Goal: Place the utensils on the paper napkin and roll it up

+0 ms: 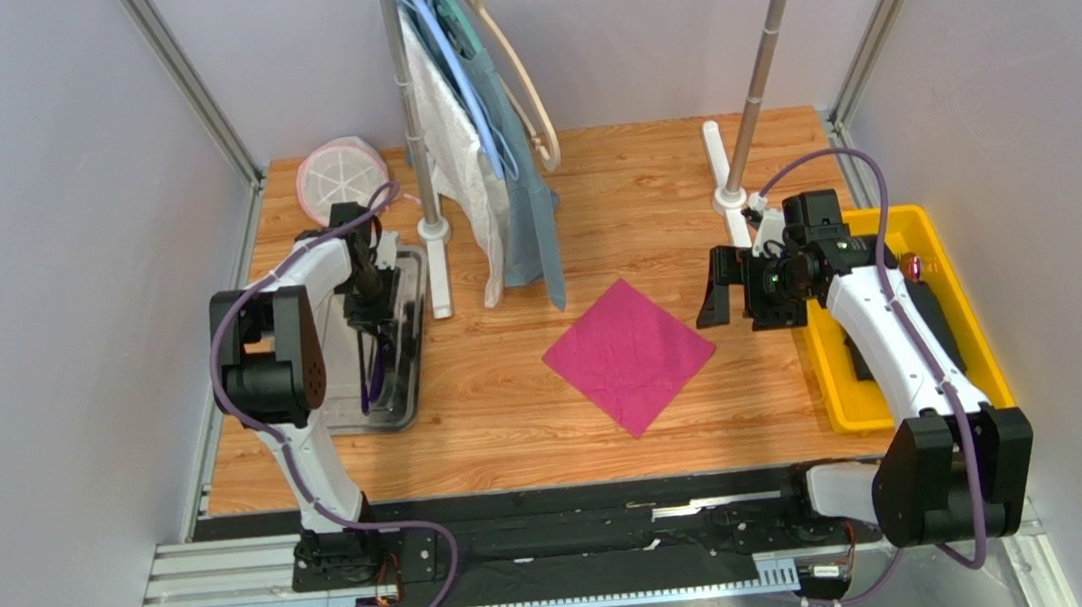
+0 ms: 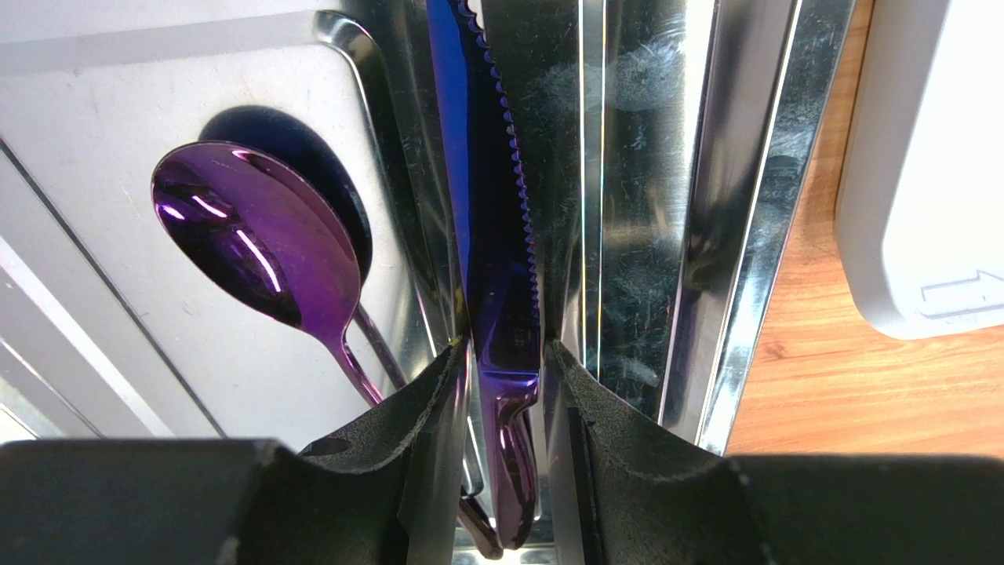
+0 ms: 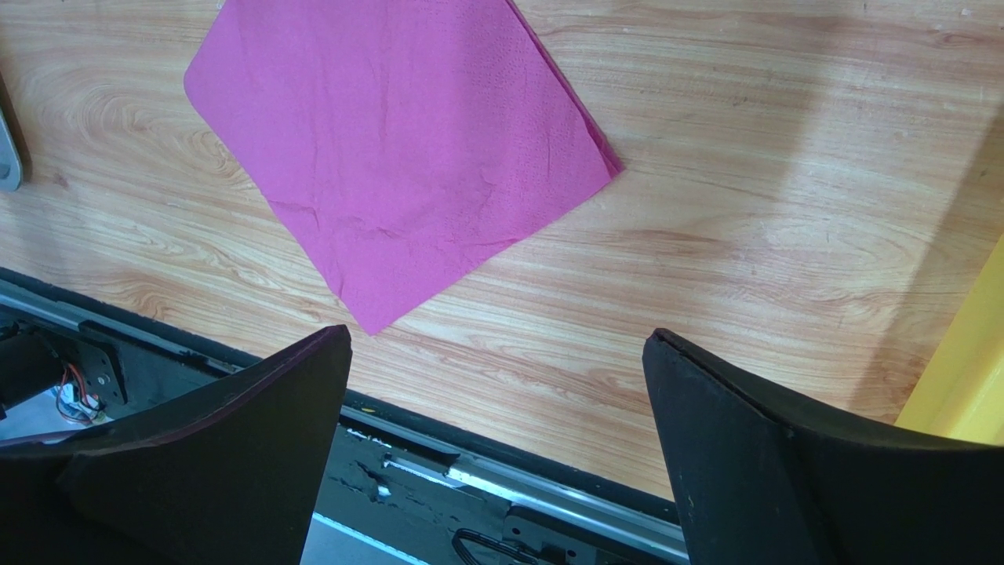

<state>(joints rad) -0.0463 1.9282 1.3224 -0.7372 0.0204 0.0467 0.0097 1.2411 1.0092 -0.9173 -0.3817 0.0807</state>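
**Paper napkin** [image 1: 628, 355]: We list one magenta-pink square, lying flat on the wooden counter [image 1: 641, 188] near its middle, turned so that a corner faces the arms. It lies between the two arms and nothing rests on it. The right wrist view shows it [image 3: 389, 153] lightly creased.

**Utensils** [image 1: 376, 369]: We find these glossy purple pieces in a metal tray [image 1: 392, 410] at the left side of the counter, well apart from the napkin. The left wrist view shows a knife [image 2: 495, 236] with a serrated edge running along one channel of the tray [image 2: 660, 177]. A spoon [image 2: 253, 236] lies bowl-up in the flat part beside it.

**Left gripper** [image 1: 378, 298]: We note it down in the tray. Seen from its own wrist [image 2: 504, 353], the jaws stand narrowly apart with one finger [image 2: 413, 436] on each side of the knife, where blade meets handle. We cannot tell whether they press on it.

**Right gripper** [image 1: 735, 288]: We record it spread wide and holding nothing. It hangs above bare counter [image 3: 754, 212] just right of the napkin, its fingers [image 3: 212, 471] far apart in the wrist view.

**Other items**: We count a yellow bin [image 1: 849, 410] at the right edge and a garment rack [image 1: 401, 107] with hanging cloths at the back.
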